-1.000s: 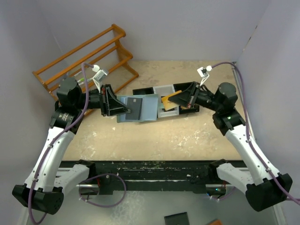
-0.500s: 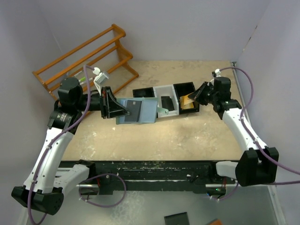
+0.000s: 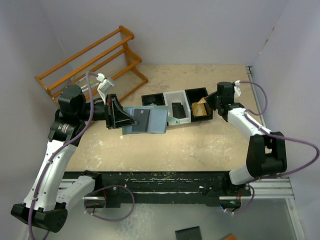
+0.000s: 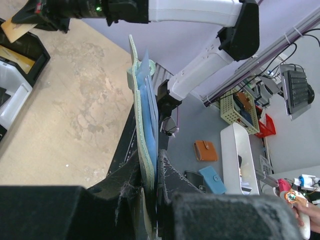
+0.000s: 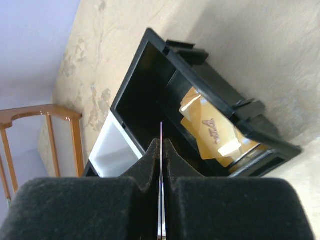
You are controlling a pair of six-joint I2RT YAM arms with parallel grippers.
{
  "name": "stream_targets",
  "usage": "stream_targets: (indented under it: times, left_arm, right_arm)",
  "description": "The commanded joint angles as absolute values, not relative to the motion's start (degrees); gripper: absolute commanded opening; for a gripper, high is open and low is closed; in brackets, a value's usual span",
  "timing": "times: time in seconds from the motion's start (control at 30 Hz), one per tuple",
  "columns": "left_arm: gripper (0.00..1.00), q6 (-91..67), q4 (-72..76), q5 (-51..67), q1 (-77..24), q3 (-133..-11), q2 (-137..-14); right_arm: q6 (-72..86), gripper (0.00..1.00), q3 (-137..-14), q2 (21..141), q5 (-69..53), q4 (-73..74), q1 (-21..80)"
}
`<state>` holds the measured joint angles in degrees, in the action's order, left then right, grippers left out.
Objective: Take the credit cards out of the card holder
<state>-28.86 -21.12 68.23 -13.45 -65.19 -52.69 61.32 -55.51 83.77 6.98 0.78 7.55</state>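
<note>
Right hand has carried a card across to the bin, wallet parked in my left

A second ago my right hand (image 5: 160, 146) was at the card holder (image 3: 146, 119) with a card pinched. Now it hangs over the end black compartment of the bin (image 5: 131, 80), fingers closed flat on that card (image 5: 161, 132) (edge-on in my wrist view, so I can't read its face). Two tan cards (image 5: 212, 131) already lie in that compartment, so I reckon this one just needs letting go. My left hand (image 3: 124, 120) hasn't budged: nearly closed, clamped on the edge of the card holder, which it holds open above the desk (image 3: 200, 142), just left of the bin. A dark card (image 3: 142, 116) sits in the holder, so the job isn't finished, at least one more trip.
</note>
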Motion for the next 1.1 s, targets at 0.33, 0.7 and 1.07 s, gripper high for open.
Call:
stream_targets:
  times: [0.33, 0.7, 1.07]
  left_arm:
    - [0.00, -29.13, -18.68, 69.48, -13.10, -68.57, -51.38]
    - [0.00, -30.58, -17.75, 69.40, -13.10, -68.51, -50.57]
    - [0.00, -31.37, -16.88, 69.43, -13.10, -68.55, -50.17]
  right_arm:
    - [80.61, 0.00, -54.79, 90.20, 22.67, -5.18, 15.56]
    - [83.50, 0.00, -52.32, 90.13, 26.76, -10.04, 15.90]
    - [80.55, 0.40, -53.01, 89.08, 27.66, -7.15, 16.79]
